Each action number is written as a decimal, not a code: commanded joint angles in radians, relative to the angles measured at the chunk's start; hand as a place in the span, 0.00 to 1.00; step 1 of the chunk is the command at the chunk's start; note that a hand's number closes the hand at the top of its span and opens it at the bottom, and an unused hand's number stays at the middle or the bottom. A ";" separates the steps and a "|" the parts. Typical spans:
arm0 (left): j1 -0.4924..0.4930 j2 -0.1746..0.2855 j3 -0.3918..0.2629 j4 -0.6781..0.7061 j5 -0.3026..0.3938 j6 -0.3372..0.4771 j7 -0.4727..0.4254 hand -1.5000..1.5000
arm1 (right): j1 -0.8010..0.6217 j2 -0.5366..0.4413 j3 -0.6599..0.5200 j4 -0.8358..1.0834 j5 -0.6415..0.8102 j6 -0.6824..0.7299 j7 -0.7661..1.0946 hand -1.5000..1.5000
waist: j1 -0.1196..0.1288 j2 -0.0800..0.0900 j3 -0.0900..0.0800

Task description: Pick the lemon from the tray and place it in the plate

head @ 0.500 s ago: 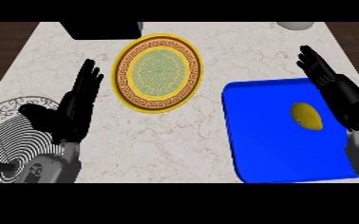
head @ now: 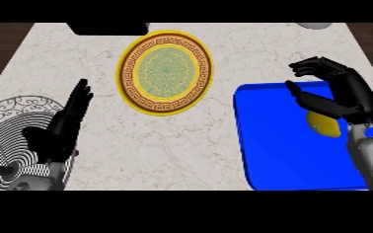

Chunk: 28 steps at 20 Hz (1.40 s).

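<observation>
from my seat the blue tray (head: pixel 284 148) is the anchor, so i place everything against it. the lemon (head: pixel 322 123) sits inside the tray, toward its right side and its far half. it is a small, smooth yellow oval, and its upper part is hidden under my right hand (head: pixel 335 91).

that hand hangs over the tray's far right corner with its fingers bent into a wide cup and the thumb held apart. it holds nothing. i judge the shape to be a pre-grasp: a rounded, slick fruit is likely to roll on a flat glossy floor, so it wants fingers on one side and the thumb on the other. i cannot tell whether the thumb touches the lemon.

the tray is a shallow rectangle with a low raised lip, which would stop the fruit from rolling out.

the plate (head: pixel 165 72) lies left of the tray and further back, with a strip of counter (head: pixel 204 143) between them. it is round, with a yellow rim, a brown key-pattern band and a pale green centre, and nothing is on it. the counter is pale veined marble.

my left hand (head: pixel 64 123) rests well left of the tray, beyond the plate, with flat straight fingers. that keeps it off the carry path.
</observation>
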 commanded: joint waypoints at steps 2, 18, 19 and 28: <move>0.060 0.018 -0.010 0.002 -0.021 -0.041 -0.037 0.50 | 0.113 0.158 -0.010 0.046 0.099 -0.195 -0.236 0.00 | 0.000 0.003 0.005; 0.027 -0.005 0.051 0.095 -0.032 -0.101 -0.074 0.50 | 0.363 -0.075 -0.034 -0.181 0.338 -0.189 -0.089 0.00 | -0.012 0.001 0.002; 0.011 0.001 0.075 0.135 -0.022 -0.108 -0.099 0.50 | 0.383 -0.140 -0.036 -0.210 0.334 -0.127 -0.022 0.00 | -0.024 0.002 0.000; 0.029 -0.023 0.060 0.117 -0.051 -0.120 -0.101 0.50 | 0.377 -0.266 -0.018 -0.265 0.345 0.101 0.233 0.00 | -0.007 0.003 0.003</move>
